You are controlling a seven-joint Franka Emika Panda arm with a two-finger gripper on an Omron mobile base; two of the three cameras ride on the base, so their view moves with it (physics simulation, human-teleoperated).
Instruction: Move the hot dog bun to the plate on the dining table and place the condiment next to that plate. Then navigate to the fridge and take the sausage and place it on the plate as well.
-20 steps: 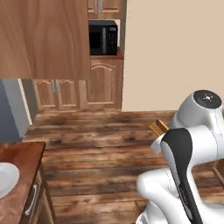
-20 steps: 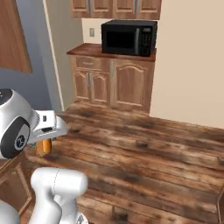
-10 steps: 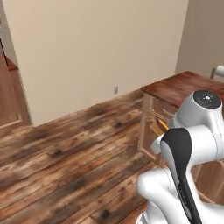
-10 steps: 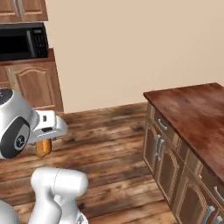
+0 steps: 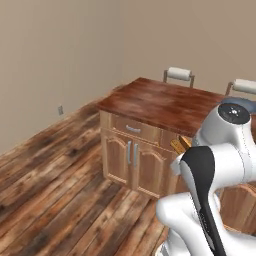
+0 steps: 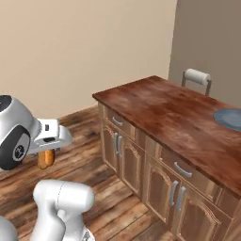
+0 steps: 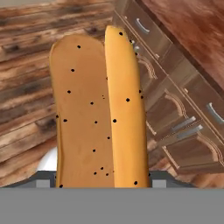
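while aloft, hot dog bun [image 7: 98, 109] between jaws

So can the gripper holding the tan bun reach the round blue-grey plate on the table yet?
Probably not yet. The gripper holds the bun low over the floor, while the plate sits far across the reddish-brown table.

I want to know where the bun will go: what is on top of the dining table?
On the dining table lies the blue-grey plate, near its far right end. The table's right end runs out of frame, so anything there is unseen.
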